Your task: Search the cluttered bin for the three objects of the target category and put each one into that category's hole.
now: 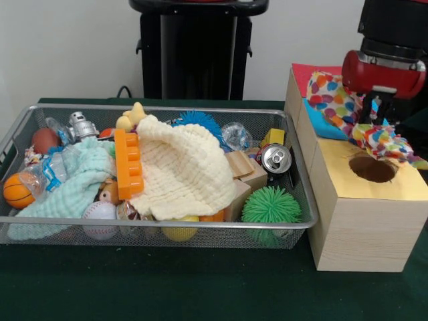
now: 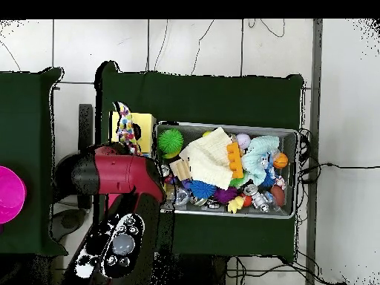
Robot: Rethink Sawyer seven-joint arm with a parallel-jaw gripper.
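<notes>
Polka-dot cloth (image 1: pixel 348 110) hangs in the clenched pincer (image 1: pixel 373 114), trailing over the wooden box's hole (image 1: pixel 372 168), at 3 o'clock from the wire bin (image 1: pixel 304 194). From overhead, cloth (image 2: pixel 126 128) sits at 9 o'clock of the bin (image 2: pixel 291 133).

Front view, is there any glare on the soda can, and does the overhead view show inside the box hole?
Front view: the soda can top catches a bright glare; the hole in the wooden box looks dark with shadow inside. Overhead view: the red arm hides part of the box, but the dark hole can be partly seen; the polka-dot cloth shows clearly beside it.
</notes>
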